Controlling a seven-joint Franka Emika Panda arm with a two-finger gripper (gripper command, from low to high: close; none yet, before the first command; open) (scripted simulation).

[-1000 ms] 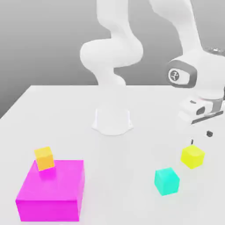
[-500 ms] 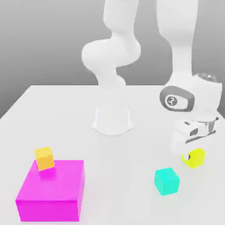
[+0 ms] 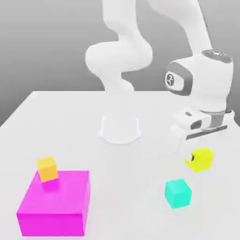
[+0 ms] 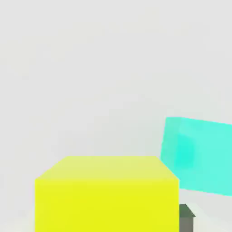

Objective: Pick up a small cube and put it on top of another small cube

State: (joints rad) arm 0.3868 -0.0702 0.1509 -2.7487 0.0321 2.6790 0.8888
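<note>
The small yellow cube hangs a little above the white table on the exterior view's right, with my gripper shut on it. One dark fingertip shows against the cube's side. In the hand view the yellow cube sits between my fingers, one dark pad showing beside it. A small cyan cube rests on the table just below and to the left of the held cube, and it shows in the hand view as the cyan cube beyond the yellow one.
A large magenta block stands at the front left with a small orange cube on its top edge. The arm's white base sits mid-table. The white table stretches between them.
My gripper came down over the yellow cube and shut on it. It has since risen and shifted slightly left with the cube in it.
</note>
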